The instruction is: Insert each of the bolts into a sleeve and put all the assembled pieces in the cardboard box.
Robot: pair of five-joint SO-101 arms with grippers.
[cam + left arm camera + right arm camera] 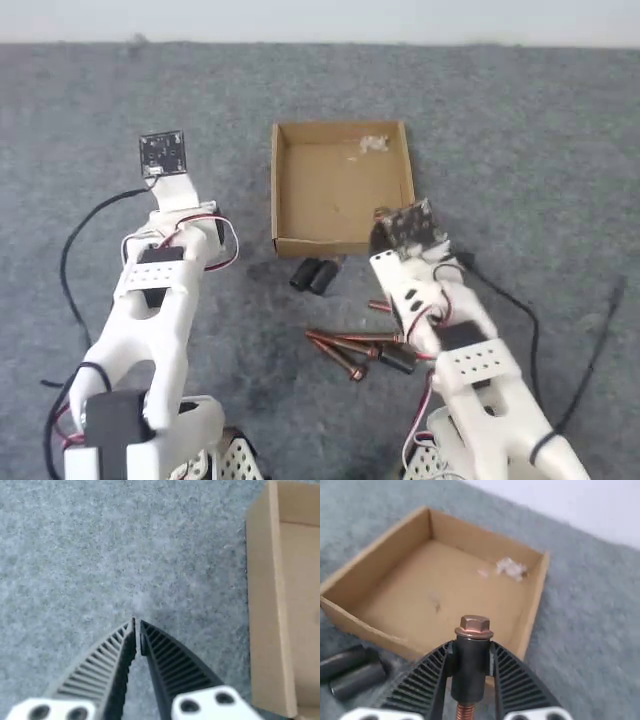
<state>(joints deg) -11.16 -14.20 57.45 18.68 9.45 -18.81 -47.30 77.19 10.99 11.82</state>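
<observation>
Resting on grey carpet (520, 150): cardboard box (340, 190). Left gripper (136, 625), fingers together, just beside it. Right gripper (470, 647) clamped on sleeve (470, 670) carrying bolt (474, 626), at box's near corner. Loose sleeves (313, 275) and loose bolts (345, 345) lie outside, near front wall

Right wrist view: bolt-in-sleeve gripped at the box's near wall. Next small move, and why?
Probably ease the right end effector forward past the near wall of the cardboard box, then release. It is shut on the sleeve with the bolt already through it, and it appears to hang at that wall, not yet over the floor.
</observation>
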